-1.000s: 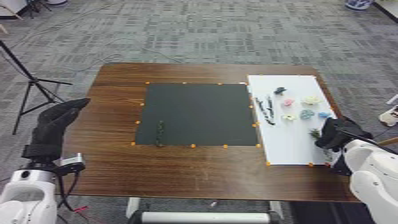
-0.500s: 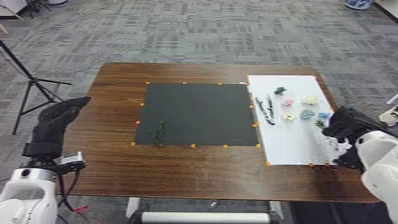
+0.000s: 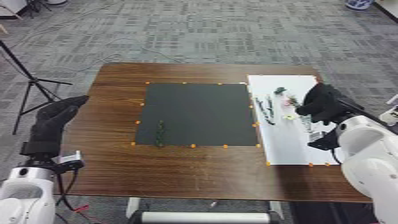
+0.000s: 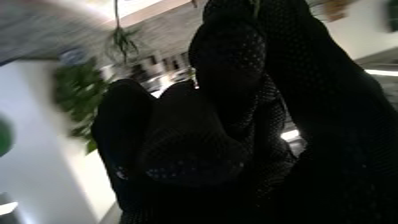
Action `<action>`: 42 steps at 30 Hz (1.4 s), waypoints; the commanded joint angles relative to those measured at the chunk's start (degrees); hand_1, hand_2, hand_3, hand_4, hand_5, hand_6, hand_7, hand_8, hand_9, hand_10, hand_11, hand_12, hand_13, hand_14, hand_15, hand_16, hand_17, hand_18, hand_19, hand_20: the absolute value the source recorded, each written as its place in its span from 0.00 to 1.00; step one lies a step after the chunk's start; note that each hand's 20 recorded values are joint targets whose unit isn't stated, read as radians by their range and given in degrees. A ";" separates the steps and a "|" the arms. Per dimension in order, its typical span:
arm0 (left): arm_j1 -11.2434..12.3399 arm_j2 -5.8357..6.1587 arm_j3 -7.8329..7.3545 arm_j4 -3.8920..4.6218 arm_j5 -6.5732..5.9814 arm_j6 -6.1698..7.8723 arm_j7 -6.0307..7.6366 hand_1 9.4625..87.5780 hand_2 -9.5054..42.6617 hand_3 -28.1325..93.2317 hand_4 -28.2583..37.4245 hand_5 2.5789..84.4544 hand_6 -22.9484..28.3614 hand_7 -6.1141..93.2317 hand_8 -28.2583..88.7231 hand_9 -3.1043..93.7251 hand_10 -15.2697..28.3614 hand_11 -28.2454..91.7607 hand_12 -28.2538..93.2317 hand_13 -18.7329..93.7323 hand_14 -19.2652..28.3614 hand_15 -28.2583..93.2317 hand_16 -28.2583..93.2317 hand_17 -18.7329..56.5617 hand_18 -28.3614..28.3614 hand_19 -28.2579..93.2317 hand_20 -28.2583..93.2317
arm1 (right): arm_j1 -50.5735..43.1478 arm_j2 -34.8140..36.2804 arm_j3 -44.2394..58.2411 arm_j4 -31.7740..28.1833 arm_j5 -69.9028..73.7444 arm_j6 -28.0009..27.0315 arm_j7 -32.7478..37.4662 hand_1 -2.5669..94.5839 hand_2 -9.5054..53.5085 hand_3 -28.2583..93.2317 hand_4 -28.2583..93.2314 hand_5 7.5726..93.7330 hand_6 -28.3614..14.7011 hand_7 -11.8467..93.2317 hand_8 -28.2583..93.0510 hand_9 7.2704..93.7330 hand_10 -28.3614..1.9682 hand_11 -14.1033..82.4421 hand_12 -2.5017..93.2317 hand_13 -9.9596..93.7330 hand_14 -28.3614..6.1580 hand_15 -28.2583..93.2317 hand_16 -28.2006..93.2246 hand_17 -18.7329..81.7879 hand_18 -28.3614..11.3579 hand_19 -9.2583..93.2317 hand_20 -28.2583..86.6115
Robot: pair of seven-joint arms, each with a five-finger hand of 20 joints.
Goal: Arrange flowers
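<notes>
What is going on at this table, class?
A robot is arranging flowers. Its right hand is over the white board and seems to hold a green sprig. Beside it on the board lie dark stems and a pale yellow flower. So far, one green stem lies on the dark sheet, near its lower left corner in the head view. The left hand is off to the left, away from the flowers.

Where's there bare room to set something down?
Most of the black square mat, right of its thin green stem, looks bare. So does the brown wooden table between that mat and the near edge. The rectangular white board is crowded in its far half: dark stems, a small pale yellow flower, the black-gloved right hand.
</notes>
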 commanded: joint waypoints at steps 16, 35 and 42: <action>-0.19 0.46 0.26 0.25 -0.50 1.25 -0.02 0.19 0.00 0.78 0.02 0.54 0.49 0.25 0.17 0.43 0.61 0.37 0.34 0.42 0.66 0.29 0.26 0.25 0.67 0.23 0.35 | 20.61 -23.10 -30.03 15.50 -4.68 -0.80 -1.21 0.62 0.00 0.73 0.13 0.84 0.58 0.43 0.45 1.00 0.62 0.60 0.30 1.00 0.81 0.81 0.42 0.93 0.42 1.00 0.76; -2.84 -0.01 3.51 1.76 -0.42 -0.39 0.62 0.18 0.00 0.78 0.01 0.54 0.49 0.25 0.17 0.43 0.60 0.37 0.34 0.42 0.66 0.29 0.26 0.25 0.67 0.23 0.35 | 20.62 -37.70 -29.01 28.16 -13.03 2.90 -2.23 0.62 0.00 0.72 0.14 0.84 0.57 0.44 0.44 1.00 0.60 0.60 0.26 1.00 0.81 0.81 0.42 0.93 0.43 1.00 0.75; -3.44 0.00 3.85 1.91 -0.35 -0.77 0.44 0.18 0.00 0.79 0.01 0.54 0.49 0.25 0.17 0.43 0.61 0.37 0.34 0.42 0.66 0.29 0.26 0.25 0.67 0.23 0.35 | 20.75 -38.64 -29.31 29.09 -13.68 3.26 -2.37 0.62 0.00 0.72 0.14 0.84 0.57 0.44 0.43 1.00 0.60 0.59 0.24 1.00 0.81 0.81 0.42 0.93 0.43 1.00 0.76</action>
